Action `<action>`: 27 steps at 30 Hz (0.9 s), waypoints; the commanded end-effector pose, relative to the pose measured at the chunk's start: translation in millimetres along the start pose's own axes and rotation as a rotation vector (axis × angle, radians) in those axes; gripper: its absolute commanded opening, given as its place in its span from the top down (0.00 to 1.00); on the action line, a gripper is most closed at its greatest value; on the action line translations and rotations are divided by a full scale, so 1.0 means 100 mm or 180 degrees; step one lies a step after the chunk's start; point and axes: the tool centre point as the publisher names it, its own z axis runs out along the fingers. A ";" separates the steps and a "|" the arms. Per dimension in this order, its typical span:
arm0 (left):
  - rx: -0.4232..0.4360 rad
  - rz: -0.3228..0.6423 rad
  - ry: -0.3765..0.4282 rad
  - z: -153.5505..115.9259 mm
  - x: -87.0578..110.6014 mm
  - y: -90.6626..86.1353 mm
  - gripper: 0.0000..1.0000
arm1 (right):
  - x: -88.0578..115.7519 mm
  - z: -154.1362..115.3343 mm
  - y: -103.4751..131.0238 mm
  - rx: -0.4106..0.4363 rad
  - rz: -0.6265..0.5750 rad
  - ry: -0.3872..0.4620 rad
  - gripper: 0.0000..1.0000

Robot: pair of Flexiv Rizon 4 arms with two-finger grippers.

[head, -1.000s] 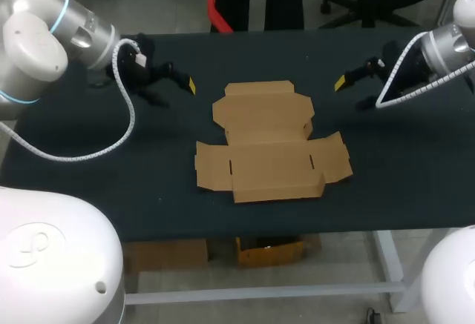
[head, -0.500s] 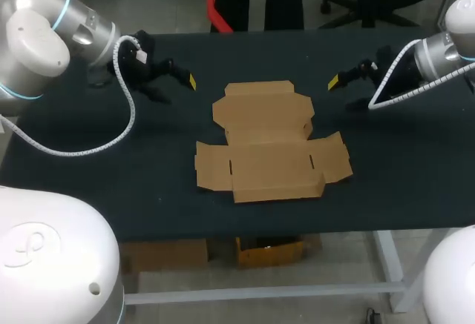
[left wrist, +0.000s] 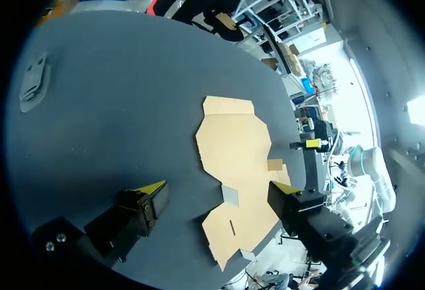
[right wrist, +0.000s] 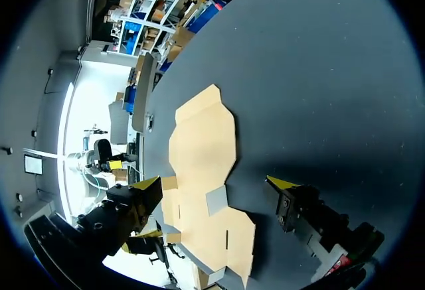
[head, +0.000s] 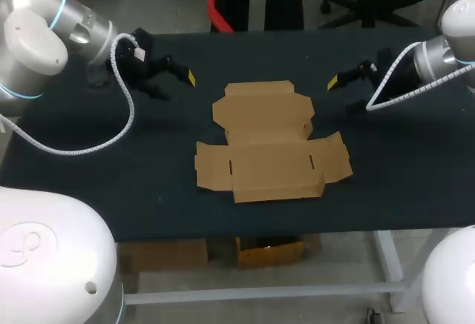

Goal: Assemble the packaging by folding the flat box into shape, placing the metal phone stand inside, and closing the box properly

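The flat brown cardboard box lies unfolded in the middle of the dark table. My left gripper hovers open to the box's far left. My right gripper hovers open to its far right. Neither touches the box. In the left wrist view the box lies ahead of the open left gripper, with nothing between the fingers. In the right wrist view the box lies ahead of the open right gripper. A grey flat metal piece, possibly the phone stand, rests on the table far off to the left gripper's side.
Dark cloth covers the table around the box on every side. In the head view my left arm hides the table's far left corner. The table's front edge runs just below the box.
Both grippers have shifted slightly: the left one a little toward the back of the table, the right one a little toward the box. The box has not moved.
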 end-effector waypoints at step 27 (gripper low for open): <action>-0.0090 0.0000 0.0028 0.16 -0.01 -0.08 0.00 | -0.10 0.45 0.09 0.0165 0.0126 0.0154 0.58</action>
